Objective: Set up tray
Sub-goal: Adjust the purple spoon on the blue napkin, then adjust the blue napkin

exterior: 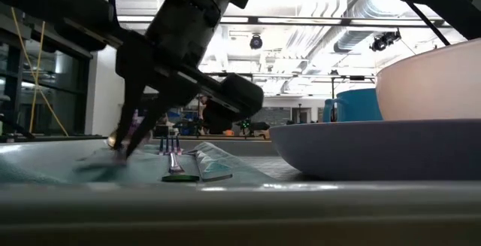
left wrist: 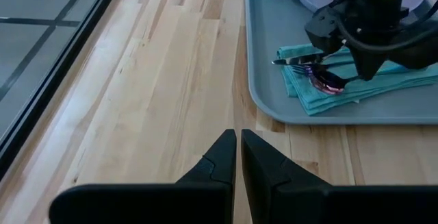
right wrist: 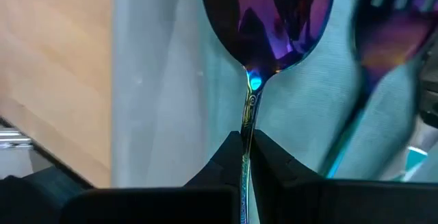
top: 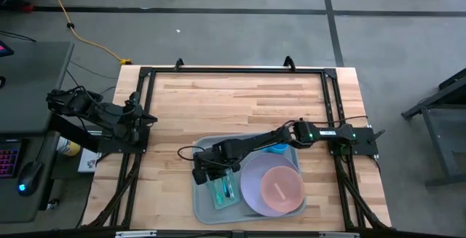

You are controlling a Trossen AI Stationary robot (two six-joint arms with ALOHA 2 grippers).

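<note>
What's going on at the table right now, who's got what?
The right gripper is shut on the handle of a spoon, holding it over the teal napkin that lies on the tray. A fork is beside it on the napkin. A lavender plate with a pink bowl and a blue cup are also on the tray. The left gripper waits over the bare table at the left side, holding nothing.

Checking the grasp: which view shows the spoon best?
Right wrist view. The spoon fills the frame, its handle pinched in the right gripper over the teal napkin on the tray. Left wrist view shows it small, under the arm. Low view shows the spoon only blurred. High view: barely discernible.
</note>
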